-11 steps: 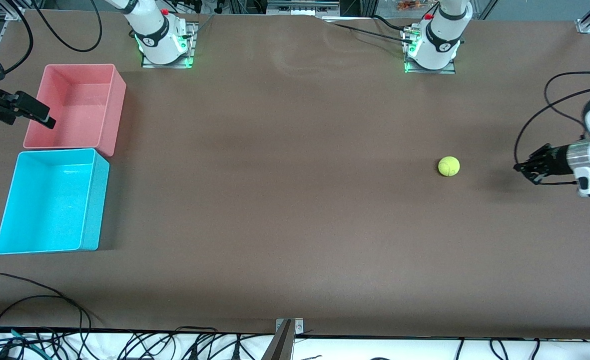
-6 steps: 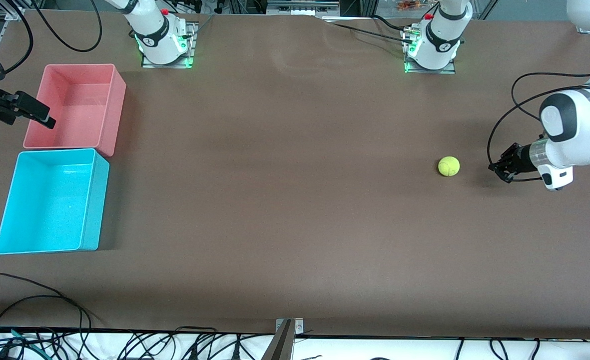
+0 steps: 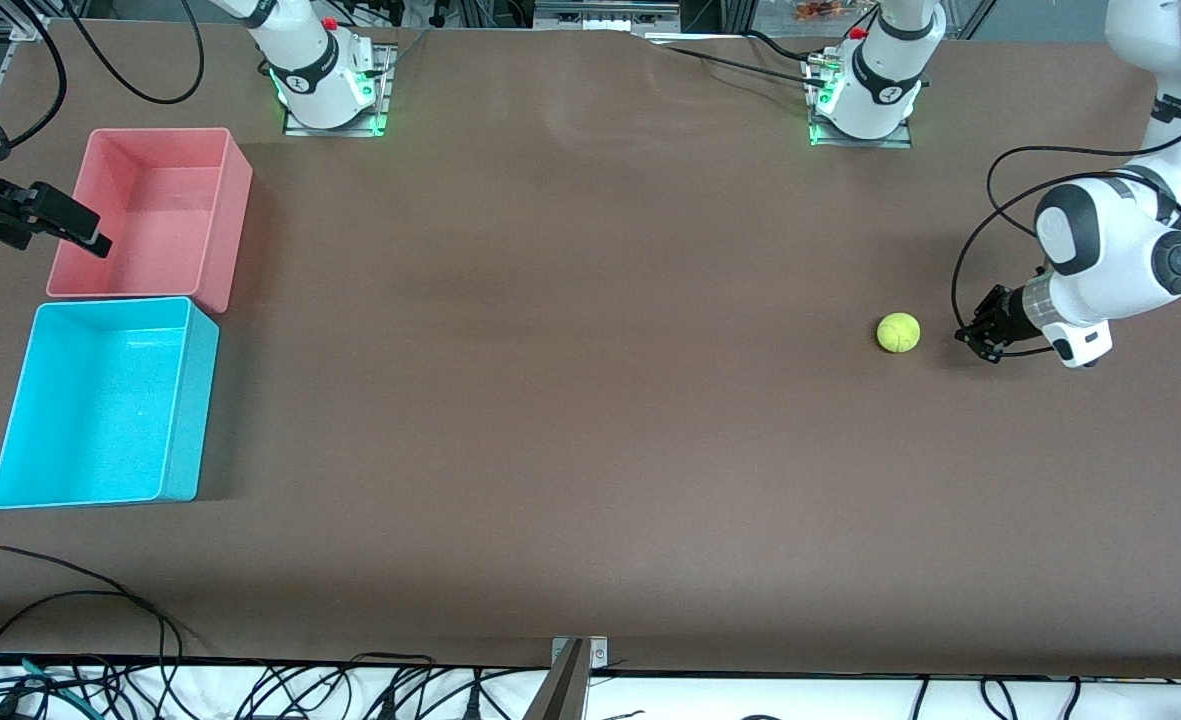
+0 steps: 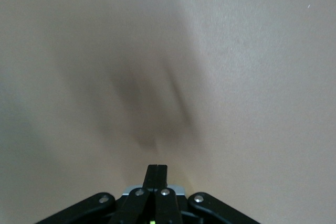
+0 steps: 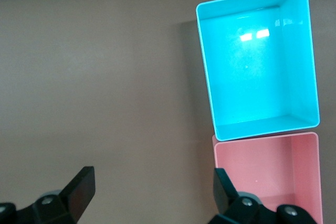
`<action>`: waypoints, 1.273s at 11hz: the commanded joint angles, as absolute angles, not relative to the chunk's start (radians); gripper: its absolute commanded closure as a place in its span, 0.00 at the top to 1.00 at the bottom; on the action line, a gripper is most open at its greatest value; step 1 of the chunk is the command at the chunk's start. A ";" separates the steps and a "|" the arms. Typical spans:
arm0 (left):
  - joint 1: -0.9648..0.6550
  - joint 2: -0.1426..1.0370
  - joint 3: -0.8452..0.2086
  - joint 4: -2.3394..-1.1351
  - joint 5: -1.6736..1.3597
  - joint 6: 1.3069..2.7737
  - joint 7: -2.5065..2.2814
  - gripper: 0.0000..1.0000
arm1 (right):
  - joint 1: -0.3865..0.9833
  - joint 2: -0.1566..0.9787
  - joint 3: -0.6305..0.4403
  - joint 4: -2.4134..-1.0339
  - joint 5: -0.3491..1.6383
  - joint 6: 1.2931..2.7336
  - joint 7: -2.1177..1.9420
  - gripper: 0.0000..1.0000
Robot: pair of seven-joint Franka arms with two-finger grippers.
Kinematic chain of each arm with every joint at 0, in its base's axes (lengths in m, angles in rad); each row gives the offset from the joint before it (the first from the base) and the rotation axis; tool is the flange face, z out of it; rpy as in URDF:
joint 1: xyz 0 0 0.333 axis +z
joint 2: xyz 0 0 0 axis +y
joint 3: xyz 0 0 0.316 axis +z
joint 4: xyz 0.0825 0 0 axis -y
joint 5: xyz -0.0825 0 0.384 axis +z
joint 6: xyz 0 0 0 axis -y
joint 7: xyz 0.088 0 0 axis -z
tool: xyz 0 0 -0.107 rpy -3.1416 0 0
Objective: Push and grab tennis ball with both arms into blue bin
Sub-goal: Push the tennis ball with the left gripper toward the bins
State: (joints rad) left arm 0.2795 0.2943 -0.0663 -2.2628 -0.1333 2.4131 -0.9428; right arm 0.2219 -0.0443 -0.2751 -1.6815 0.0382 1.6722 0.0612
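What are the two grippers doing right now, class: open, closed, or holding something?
Left gripper: shut, empty, low beside the tennis ball.
Right gripper: open, empty, by the pink bin.

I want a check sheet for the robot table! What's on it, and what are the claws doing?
Surface: brown table, bare across the middle.
Job's things: tennis ball on the table toward the left arm's end; blue bin empty, toward the right arm's end.
Clutter: pink bin, empty, touching the blue bin, farther from the front camera.
Claws: left claw shut, low beside the ball, apart from it; right claw open, at the pink bin's edge, waiting.
Cables: black loops by the left arm and along the table's edges.
Surroundings: green-lit arm bases.
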 commanded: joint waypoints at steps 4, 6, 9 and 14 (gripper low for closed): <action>0.275 0.308 -0.087 -2.307 -0.120 2.482 -1.026 0.00 | 0.224 -0.038 -0.276 -1.661 0.044 1.654 0.058 1.00; 0.275 0.310 -0.106 -2.310 -0.120 2.482 -1.055 0.00 | 0.224 -0.038 -0.276 -1.661 0.044 1.652 0.058 1.00; 0.275 0.310 -0.159 -2.316 -0.120 2.484 -1.142 0.00 | 0.224 -0.038 -0.276 -1.661 0.044 1.652 0.058 1.00; 0.203 0.314 -0.212 -2.307 -0.118 2.484 -1.322 0.00 | 0.224 -0.038 -0.276 -1.661 0.044 1.654 0.058 1.00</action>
